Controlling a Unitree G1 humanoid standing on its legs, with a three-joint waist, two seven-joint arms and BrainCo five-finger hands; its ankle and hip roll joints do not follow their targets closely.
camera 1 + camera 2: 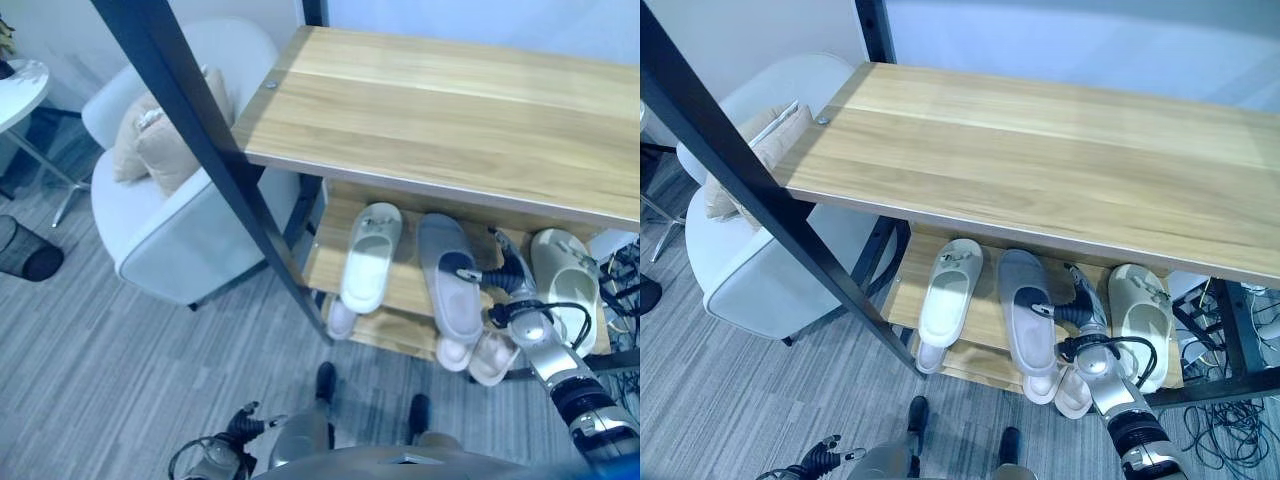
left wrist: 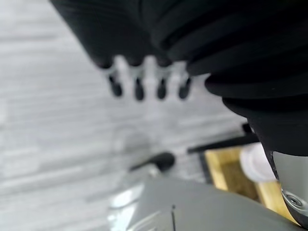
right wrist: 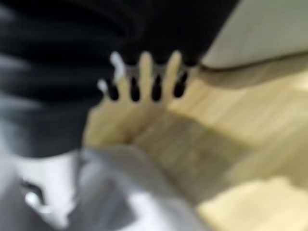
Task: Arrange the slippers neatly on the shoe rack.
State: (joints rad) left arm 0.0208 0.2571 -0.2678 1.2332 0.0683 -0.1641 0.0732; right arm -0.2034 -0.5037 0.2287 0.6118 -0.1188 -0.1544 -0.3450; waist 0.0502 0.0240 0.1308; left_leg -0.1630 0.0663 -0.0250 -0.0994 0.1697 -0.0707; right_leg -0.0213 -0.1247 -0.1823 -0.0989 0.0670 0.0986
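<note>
The middle shelf of the shoe rack holds three slippers side by side: a white one on the left, a grey one in the middle and a cream one on the right. My right hand reaches into the gap between the grey and cream slippers. Its fingers are straight over the wood, and its thumb reaches into the grey slipper's opening. My left hand hangs low over the floor, with its fingers relaxed and nothing in it.
Pale pink slippers poke out from the lower shelf. The rack's wide wooden top overhangs the shelves, and a dark diagonal post crosses in front. A white armchair with cushions stands to the left, with a black bin beyond it.
</note>
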